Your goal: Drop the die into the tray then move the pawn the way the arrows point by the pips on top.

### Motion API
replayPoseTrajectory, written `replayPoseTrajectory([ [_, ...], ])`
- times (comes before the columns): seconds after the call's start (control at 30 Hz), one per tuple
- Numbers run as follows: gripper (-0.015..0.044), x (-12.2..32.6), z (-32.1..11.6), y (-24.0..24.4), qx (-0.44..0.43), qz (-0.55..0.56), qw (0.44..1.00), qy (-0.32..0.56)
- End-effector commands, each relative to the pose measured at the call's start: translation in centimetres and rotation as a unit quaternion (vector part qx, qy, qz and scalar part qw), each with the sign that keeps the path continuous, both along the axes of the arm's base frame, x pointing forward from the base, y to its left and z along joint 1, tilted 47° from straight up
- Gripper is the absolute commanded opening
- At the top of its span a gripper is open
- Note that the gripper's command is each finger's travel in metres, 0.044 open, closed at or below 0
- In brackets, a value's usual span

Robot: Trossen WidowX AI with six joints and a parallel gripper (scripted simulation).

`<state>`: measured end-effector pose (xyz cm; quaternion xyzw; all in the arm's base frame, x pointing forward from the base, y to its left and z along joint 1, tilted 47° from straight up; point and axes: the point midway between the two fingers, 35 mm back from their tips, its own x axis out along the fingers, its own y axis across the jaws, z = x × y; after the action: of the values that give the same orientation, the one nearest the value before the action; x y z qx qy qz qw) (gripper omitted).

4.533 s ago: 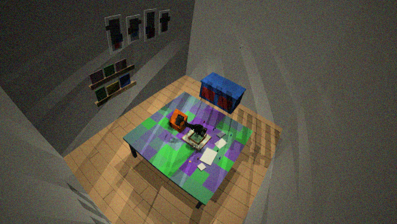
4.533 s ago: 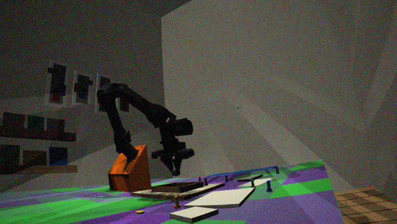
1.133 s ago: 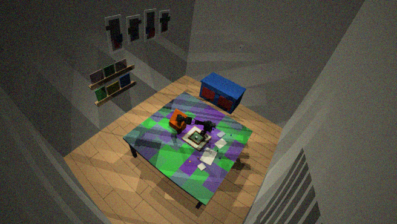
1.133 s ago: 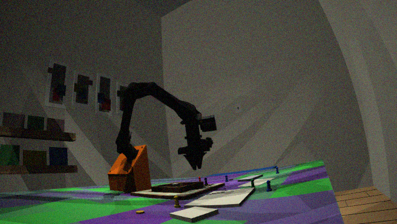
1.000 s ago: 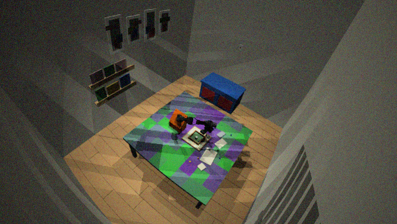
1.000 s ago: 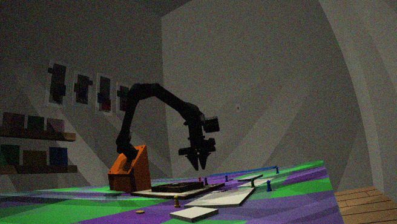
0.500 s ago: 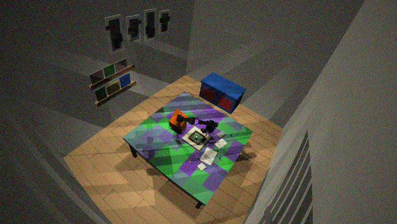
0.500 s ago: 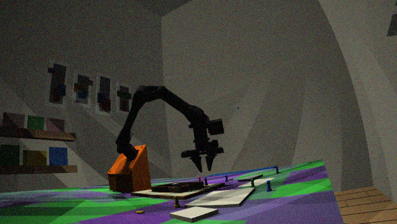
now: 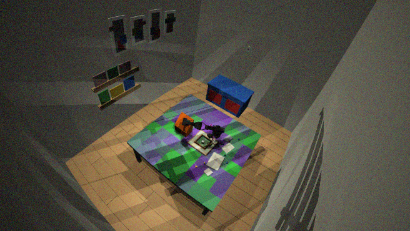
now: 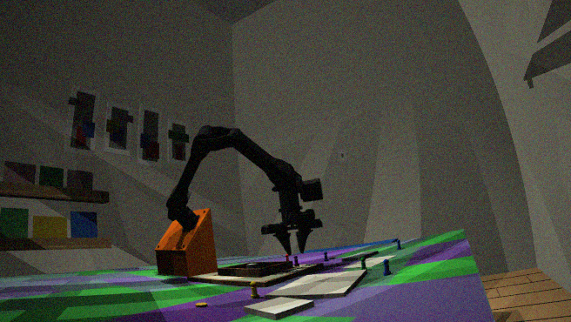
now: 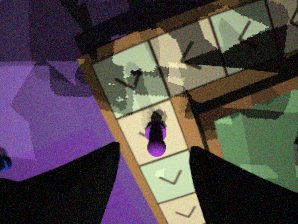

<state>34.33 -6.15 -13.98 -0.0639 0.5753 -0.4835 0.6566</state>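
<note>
The purple pawn (image 11: 156, 146) (image 10: 296, 261) stands upright on a cream square of the board (image 11: 172, 182) (image 10: 204, 278) (image 9: 199, 148), one square from a corner. My gripper (image 10: 296, 252) (image 11: 154, 151) is open and points down just above the pawn, with one finger on either side of it in the wrist view; nothing is held. The dark-walled tray (image 10: 231, 271) is in the middle of the board. The white die (image 9: 202, 142) lies in the tray; its pips are too small to read there, and it is outside the wrist view.
A red peg (image 10: 287, 258) stands close behind the gripper. A dark peg (image 10: 325, 257), a green peg (image 10: 363, 262), blue pegs (image 10: 386, 267) (image 10: 398, 244) and a yellow peg (image 10: 254, 290) stand around. Pale slabs (image 10: 322, 283) (image 10: 278, 308) and a yellow disc (image 10: 201, 305) lie nearer the camera.
</note>
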Motion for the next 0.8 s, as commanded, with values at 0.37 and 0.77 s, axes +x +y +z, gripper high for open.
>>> replayPoseTrajectory([
  [0.37,0.0200,-0.5,-1.7,-1.8,-0.003,0.002,1.000,0.003],
  [0.77,0.0049,-0.6,-1.9,-2.1,-0.003,0.001,1.000,0.003],
])
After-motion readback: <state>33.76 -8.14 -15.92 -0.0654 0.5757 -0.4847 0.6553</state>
